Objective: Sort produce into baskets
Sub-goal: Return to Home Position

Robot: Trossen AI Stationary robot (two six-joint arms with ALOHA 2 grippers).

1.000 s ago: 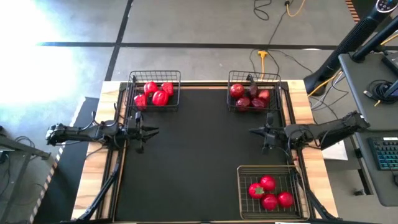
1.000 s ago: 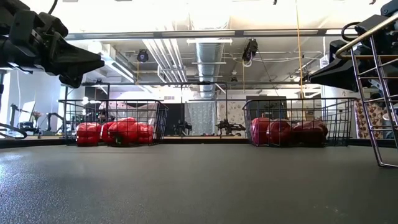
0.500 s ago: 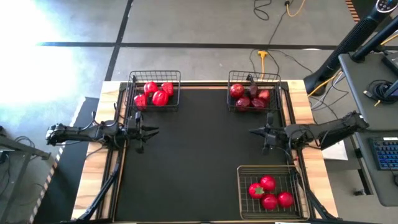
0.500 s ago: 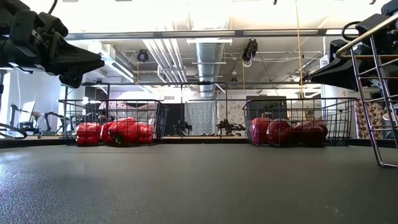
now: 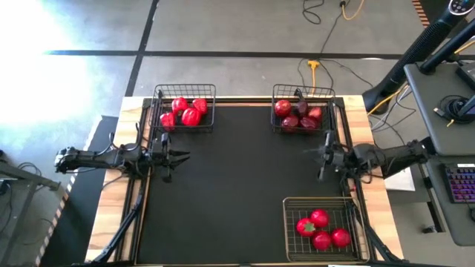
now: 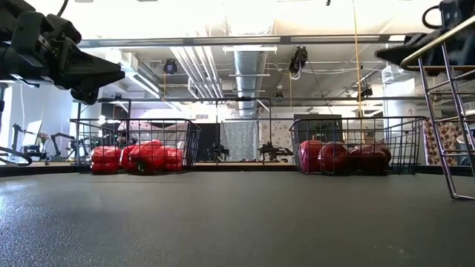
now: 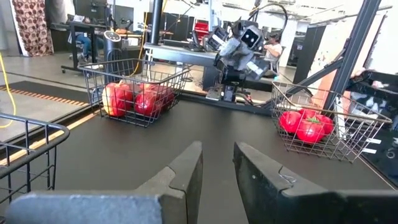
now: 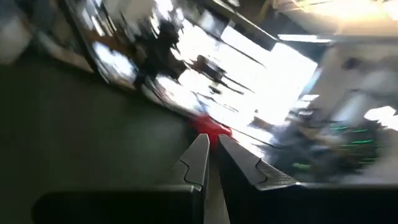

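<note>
Three black wire baskets stand on the black mat. The far-left basket (image 5: pixel 185 91) holds bright red peppers (image 5: pixel 185 111). The far-right basket (image 5: pixel 303 90) holds dark maroon fruits (image 5: pixel 297 115). The near-right basket (image 5: pixel 293 222) holds tomatoes (image 5: pixel 320 228) with green tops. My left gripper (image 5: pixel 184 156) hovers over the mat's left side, fingers a narrow gap apart (image 7: pixel 218 155), empty. My right gripper (image 5: pixel 310 153) hovers over the mat's right side between the two right baskets, shut (image 8: pixel 212 142) and empty.
The mat's middle (image 5: pixel 237 178) lies bare between the baskets. Wooden table edges (image 5: pixel 375 148) frame the mat. A desk with a keyboard (image 5: pixel 456 178) stands beyond the right edge, and cables (image 5: pixel 319 67) lie on the floor behind the table.
My right gripper has drawn back toward the table's right edge and risen, turning as it goes; its wrist view is now blurred and tilted.
</note>
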